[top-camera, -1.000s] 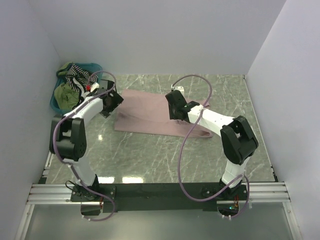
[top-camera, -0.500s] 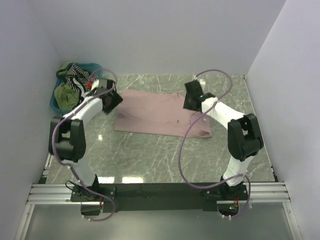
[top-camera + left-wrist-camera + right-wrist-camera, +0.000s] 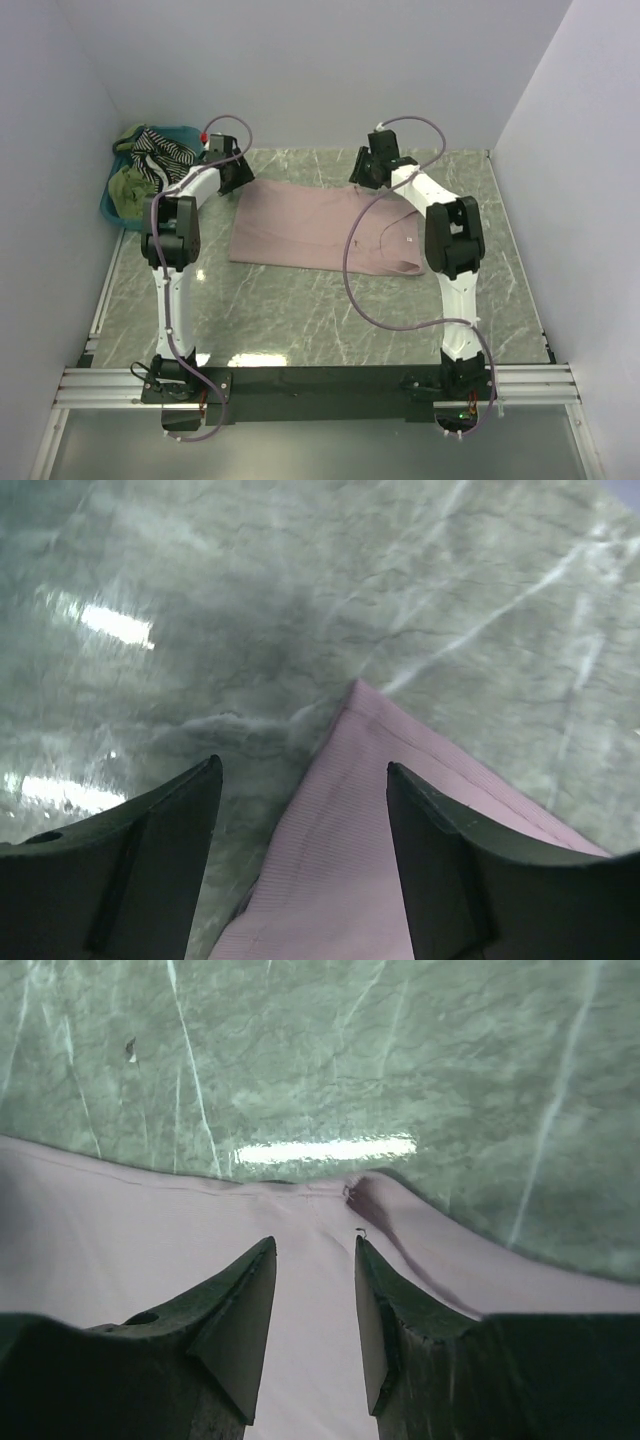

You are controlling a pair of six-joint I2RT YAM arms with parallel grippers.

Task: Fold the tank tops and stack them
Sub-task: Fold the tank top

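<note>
A dusty pink tank top lies spread flat on the marble table. My left gripper is open over its far left corner, and the pink corner shows between the fingers. My right gripper is open over its far edge, the pink cloth between the fingers. Neither holds the cloth. An olive green top and a black-and-white striped top lie in the teal basket at the far left.
White walls close in the table on the left, back and right. The teal basket sits in the far left corner. Bare marble lies between the pink top and the arm bases.
Both arms have stretched out toward the far side. The left gripper moved to the top's far left corner, the right gripper from its middle to its far edge. The pink top now lies flatter.
</note>
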